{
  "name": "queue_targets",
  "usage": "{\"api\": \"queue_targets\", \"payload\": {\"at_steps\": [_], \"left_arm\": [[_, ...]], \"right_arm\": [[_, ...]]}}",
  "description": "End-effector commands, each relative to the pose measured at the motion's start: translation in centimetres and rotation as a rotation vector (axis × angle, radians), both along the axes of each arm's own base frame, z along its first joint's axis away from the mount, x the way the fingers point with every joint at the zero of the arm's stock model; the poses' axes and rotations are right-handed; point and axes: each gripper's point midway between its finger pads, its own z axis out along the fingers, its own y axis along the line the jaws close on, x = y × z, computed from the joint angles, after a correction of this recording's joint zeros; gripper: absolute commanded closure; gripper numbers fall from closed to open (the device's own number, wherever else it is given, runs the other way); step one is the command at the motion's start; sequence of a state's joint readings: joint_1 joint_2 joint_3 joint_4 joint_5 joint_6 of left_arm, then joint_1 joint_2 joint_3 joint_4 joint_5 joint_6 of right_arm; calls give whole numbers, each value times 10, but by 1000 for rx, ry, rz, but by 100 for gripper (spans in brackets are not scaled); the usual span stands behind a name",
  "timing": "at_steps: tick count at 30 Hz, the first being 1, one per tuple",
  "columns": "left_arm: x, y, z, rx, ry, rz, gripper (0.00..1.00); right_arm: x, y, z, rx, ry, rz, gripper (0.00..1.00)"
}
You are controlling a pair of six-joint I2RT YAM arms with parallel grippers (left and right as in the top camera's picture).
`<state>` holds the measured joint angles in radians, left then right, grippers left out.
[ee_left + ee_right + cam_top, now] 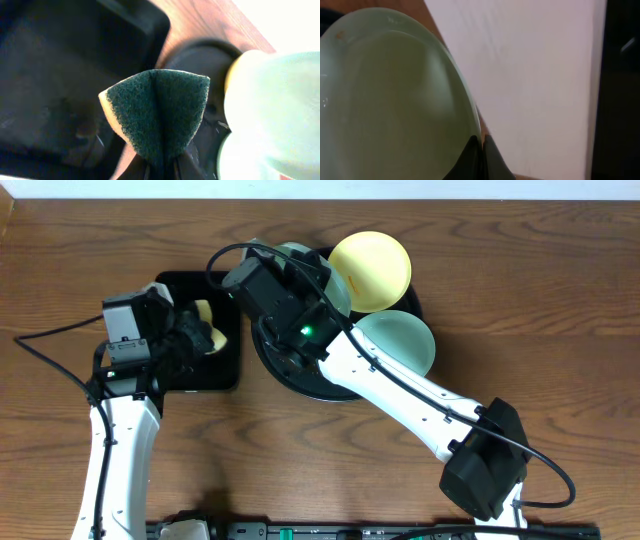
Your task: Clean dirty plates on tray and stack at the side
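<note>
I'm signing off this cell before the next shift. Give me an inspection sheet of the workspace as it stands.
Surface: brown wooden table.
Job's things: round tray carries a yellow plate and a green plate, both overhanging its rim. A second green plate is held tilted and has a small brown spot near its edge.
Clutter: rectangular tray left of the round one.
Grippers: left gripper shut on a folded sponge; right gripper shut on the second green plate's rim.
Cables: black cable loops off the left arm; another trails by the right arm's base.
Surroundings: white wall behind the table.
</note>
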<state>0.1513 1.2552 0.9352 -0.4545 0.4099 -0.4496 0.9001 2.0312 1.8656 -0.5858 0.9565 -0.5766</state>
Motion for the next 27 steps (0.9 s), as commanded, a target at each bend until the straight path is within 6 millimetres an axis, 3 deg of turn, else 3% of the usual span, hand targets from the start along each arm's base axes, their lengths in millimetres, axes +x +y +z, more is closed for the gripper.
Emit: {"api": "queue_targets", "payload": {"at_steps": [1,9,13,19,27], "left_arm": [[-5,-20,1,-73,16,-70,92],[-7,-47,3,-74,7,-152,92],[-3,-62,8,-68,-26,-201,92],[-3,-82,6,-79,-16,-247,93],[-15,-120,3,-208,152,-379,93]], "right_arm": [[-4,-4,10,202,-7,-61,99],[-16,-29,-62,497,407,-160,99],[-23,-40,-83,651,630,-184,99],[-19,-70,-92,851,785,-318,99],[-11,-85,-94,847,753,-361,99]]}}
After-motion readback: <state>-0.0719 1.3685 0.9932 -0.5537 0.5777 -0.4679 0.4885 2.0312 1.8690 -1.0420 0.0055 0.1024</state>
